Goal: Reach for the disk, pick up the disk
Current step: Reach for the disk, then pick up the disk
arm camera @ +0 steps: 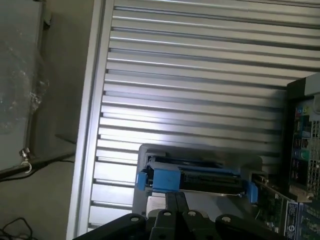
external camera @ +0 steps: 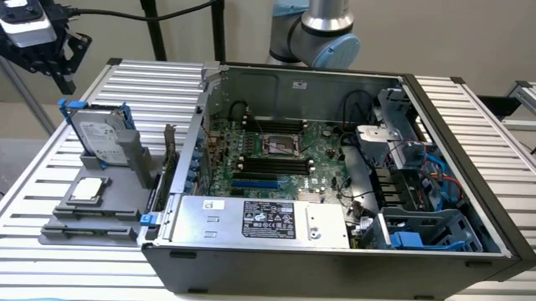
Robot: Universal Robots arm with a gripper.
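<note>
The disk (external camera: pixel 102 133) is a silver-grey drive with a white label in a bright blue carrier. It stands upright on its edge in a grey holder (external camera: pixel 125 164), at the exterior view's left beside the open computer case. My gripper (external camera: pixel 64 80) hangs above and behind the disk, well apart from it. In the wrist view the disk (arm camera: pixel 195 177) shows edge-on from above, its blue carrier ends at both sides, just ahead of my gripper (arm camera: pixel 175 205). The fingers are shut together with nothing between them.
An open computer case (external camera: pixel 435 119) fills the middle of the slatted aluminium table (external camera: pixel 142 78). A small square silver chip (external camera: pixel 88 188) lies on the grey holder in front of the disk. Circuit cards (arm camera: pixel 280 210) stand beside the holder. The table edge (arm camera: pixel 85 150) drops to the floor.
</note>
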